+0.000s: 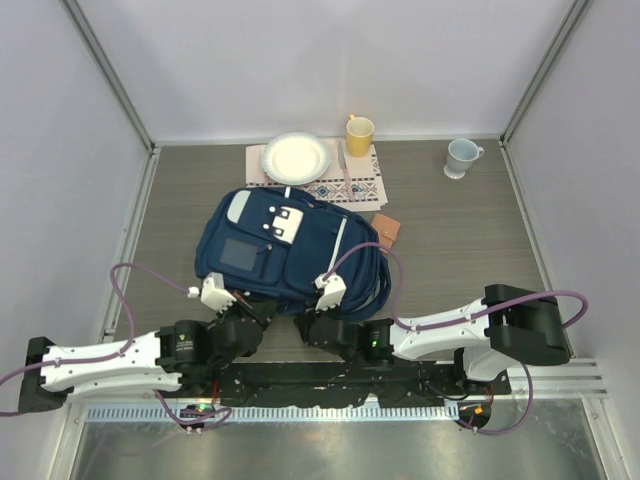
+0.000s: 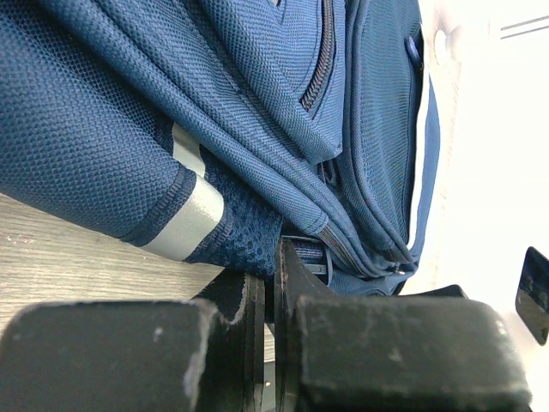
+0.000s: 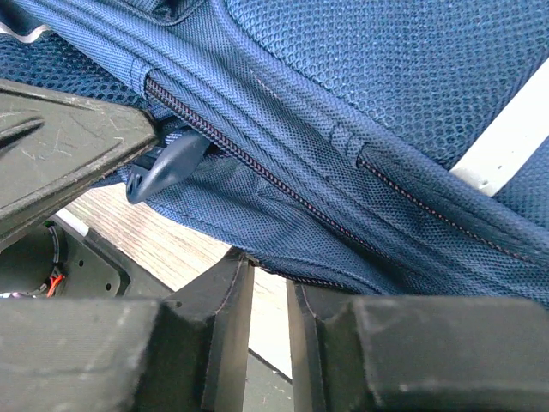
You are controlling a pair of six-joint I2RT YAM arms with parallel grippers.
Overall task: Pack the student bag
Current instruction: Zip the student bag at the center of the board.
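The student bag [image 1: 290,250] is a navy backpack lying flat in the middle of the table, with a white stripe and a pale top panel. My left gripper [image 1: 247,305] is at its near edge. In the left wrist view the gripper [image 2: 273,257] is shut, with dark mesh fabric of the bag [image 2: 249,236] pinched at its tips. My right gripper [image 1: 312,320] is beside it at the same edge. In the right wrist view the gripper [image 3: 270,270] is open by a narrow gap, its tips touching the bag's lower seam [image 3: 343,257], with nothing between the jaws.
A white plate [image 1: 296,158] and a yellow mug [image 1: 359,133] stand on a patterned mat [image 1: 350,188] behind the bag. A pale mug [image 1: 462,157] stands at the back right. A small brown wallet [image 1: 387,231] lies right of the bag. Side walls enclose the table.
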